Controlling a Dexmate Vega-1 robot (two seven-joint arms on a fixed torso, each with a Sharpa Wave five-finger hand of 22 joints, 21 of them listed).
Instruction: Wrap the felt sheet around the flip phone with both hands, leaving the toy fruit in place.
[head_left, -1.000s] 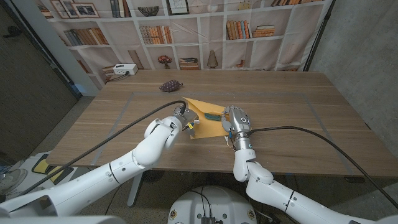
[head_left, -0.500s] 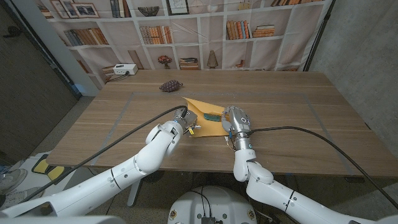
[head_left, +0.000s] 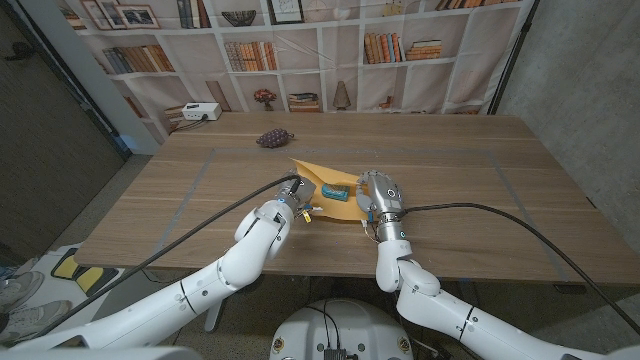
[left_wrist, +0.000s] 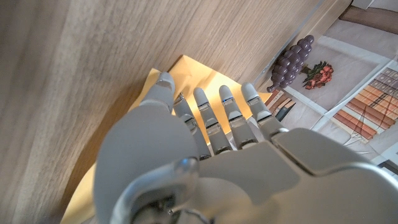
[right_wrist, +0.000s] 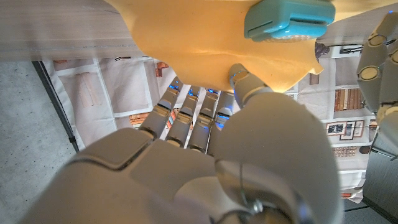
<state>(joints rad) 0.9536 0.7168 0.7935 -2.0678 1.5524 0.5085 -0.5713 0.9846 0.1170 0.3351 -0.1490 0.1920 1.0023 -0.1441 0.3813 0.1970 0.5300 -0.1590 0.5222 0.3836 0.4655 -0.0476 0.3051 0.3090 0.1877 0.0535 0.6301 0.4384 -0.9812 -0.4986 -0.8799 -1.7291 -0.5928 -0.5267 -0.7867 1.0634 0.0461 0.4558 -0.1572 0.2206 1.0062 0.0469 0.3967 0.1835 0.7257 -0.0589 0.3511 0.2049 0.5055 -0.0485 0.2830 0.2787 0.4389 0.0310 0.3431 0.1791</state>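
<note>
Orange felt sheet (head_left: 322, 187) lies mid-bench, teal flip phone (head_left: 338, 189) on top of it.

Felt looks thin, limp and light; take it at the edges.

Phone is rigid and smooth, and may slide.

Right robot hand (head_left: 377, 192) has lifted an edge, thumb on top and fingers under.

Left robot hand (head_left: 294, 196) has fingers extended on the opposite edge; I cannot tell whether it grips.

Toy grapes (head_left: 270, 138) sit well apart.

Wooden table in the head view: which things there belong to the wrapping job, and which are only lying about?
Belonging to the job:
- orange-yellow felt sheet
- small teal flip phone lying on the sheet
- left robot hand and right robot hand, one at each side of the sheet

Only lying about:
- dark purple toy grape bunch, to be left in place
- white box behind the table's far left corner
</note>
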